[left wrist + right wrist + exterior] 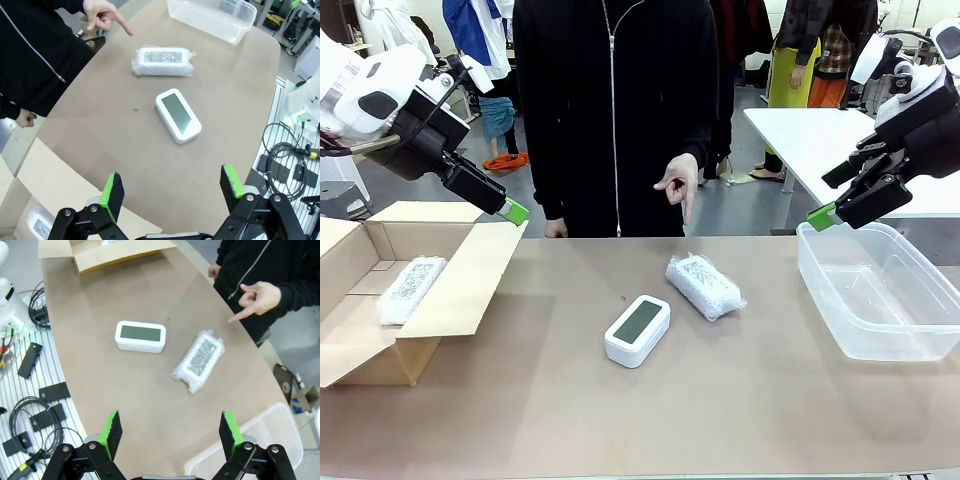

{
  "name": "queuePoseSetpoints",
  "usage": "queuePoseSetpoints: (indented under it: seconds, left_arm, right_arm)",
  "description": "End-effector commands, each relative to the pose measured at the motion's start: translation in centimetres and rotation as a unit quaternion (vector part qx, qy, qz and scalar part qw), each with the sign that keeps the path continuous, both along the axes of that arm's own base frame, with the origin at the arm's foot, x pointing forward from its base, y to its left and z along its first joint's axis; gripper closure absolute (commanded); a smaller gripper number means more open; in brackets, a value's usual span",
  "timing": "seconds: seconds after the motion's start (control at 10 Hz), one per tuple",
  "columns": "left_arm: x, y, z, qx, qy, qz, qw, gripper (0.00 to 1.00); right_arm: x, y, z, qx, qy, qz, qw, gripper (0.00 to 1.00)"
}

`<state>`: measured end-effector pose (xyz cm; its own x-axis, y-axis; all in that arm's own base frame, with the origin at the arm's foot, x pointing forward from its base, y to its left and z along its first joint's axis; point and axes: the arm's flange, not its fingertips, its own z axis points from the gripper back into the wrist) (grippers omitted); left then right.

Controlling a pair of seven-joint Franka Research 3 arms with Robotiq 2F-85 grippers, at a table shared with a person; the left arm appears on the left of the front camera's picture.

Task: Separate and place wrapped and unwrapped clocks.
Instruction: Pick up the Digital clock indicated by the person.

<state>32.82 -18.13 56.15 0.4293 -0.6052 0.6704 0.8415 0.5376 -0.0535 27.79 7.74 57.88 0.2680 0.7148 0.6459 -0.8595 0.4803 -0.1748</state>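
On the bench [770, 420], the left box [460, 290] holds one bundle [412, 288]; the tub [850, 345] sits right. The other bundle [705, 286] lies mid-bench, nearer the right arm [910, 75], long axis running far-left to near-right, with the clock [638, 329] just left of it, screen up, slanting oppositely. Both arms' jaws hang wide, empty.

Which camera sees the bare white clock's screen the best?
The right wrist view. It looks almost straight down on the smooth white rounded-rectangle clock, so the grey-green screen faces the camera squarely. The left wrist view shows the clock clearly too, but turned diagonally. The front view shows it smaller and slanted.
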Motion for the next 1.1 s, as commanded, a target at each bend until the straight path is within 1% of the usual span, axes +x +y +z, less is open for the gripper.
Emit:
queuePoseSetpoints:
  seconds: [0.0,1.0]
  left_arm:
    - [0.08,0.0,0.01,-0.001,-0.004,0.003,1.0,0.0]
    - [0.08,0.0,0.01,-0.001,-0.004,0.003,1.0,0.0]
  right_arm:
    - [0.04,0.1,-0.15,0.006,0.006,0.007,1.0,0.0]
    - [0.04,0.1,-0.15,0.006,0.006,0.007,1.0,0.0]
